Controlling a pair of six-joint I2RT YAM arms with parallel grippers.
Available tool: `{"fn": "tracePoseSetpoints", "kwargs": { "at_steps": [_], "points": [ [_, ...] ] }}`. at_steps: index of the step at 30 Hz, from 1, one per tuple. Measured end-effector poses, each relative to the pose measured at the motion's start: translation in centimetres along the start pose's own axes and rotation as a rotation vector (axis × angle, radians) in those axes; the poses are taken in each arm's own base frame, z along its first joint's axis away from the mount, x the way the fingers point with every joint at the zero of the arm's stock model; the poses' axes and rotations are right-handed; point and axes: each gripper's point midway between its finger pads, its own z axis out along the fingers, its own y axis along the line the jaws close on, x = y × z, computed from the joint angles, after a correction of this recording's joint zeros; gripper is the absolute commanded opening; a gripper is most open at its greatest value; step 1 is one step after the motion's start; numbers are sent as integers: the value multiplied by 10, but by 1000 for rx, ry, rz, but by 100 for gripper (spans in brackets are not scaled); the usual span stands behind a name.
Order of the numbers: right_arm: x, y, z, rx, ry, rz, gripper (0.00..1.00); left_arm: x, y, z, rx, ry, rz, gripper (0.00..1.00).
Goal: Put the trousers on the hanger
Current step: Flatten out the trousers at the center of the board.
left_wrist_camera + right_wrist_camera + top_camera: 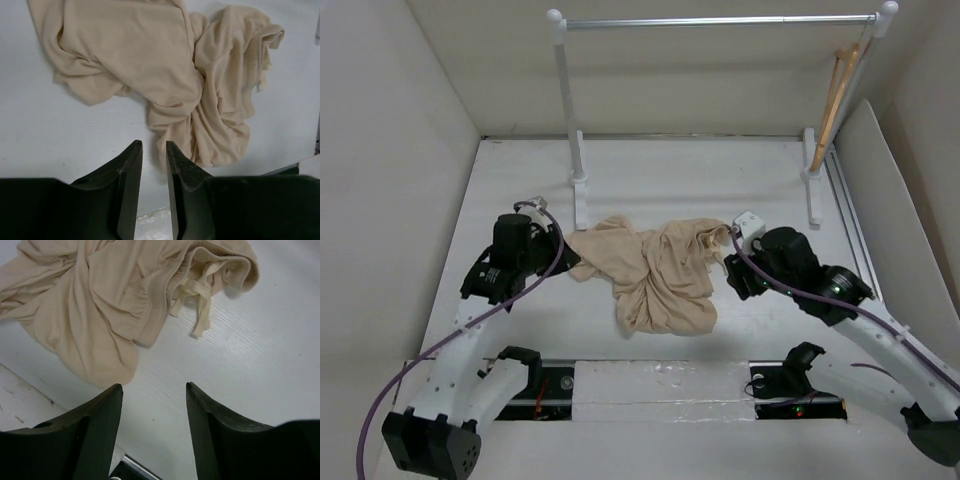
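Trousers (655, 270): crumpled heap, flat on the surface (670, 170) about mid-way between left and right edges, just in front of the rack (720, 20). Drawstring (197, 295) lies at the waist end, toward the right edge.
Hanger (835, 100): at the far right corner, slanted beside the rack's right post, well apart from the trousers.
Left claw (154, 145): narrow gap between the jaws, nothing between them, just beside the cloth's left end.
Right claw (154, 386): jaws wide apart, empty, above bare surface just short of the waistband.
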Motion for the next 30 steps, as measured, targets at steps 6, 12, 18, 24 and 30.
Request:
{"fn": "tracePoseSetpoints", "kwargs": {
  "at_steps": [6,12,18,24,30],
  "points": [
    [25,5,69,-37,113,25,67,-20,-13,53,-152,51,153,33],
    [43,-6,109,-84,154,127,66,-21,-93,88,-87,-12,249,50],
    [78,17,124,-175,177,156,63,48,-48,70,-82,68,109,64],
    [99,24,137,-213,214,179,58,119,-40,88,-105,275,132,60],
    [100,26,153,-243,213,166,55,160,-31,108,-163,397,168,35]
  ]
}}
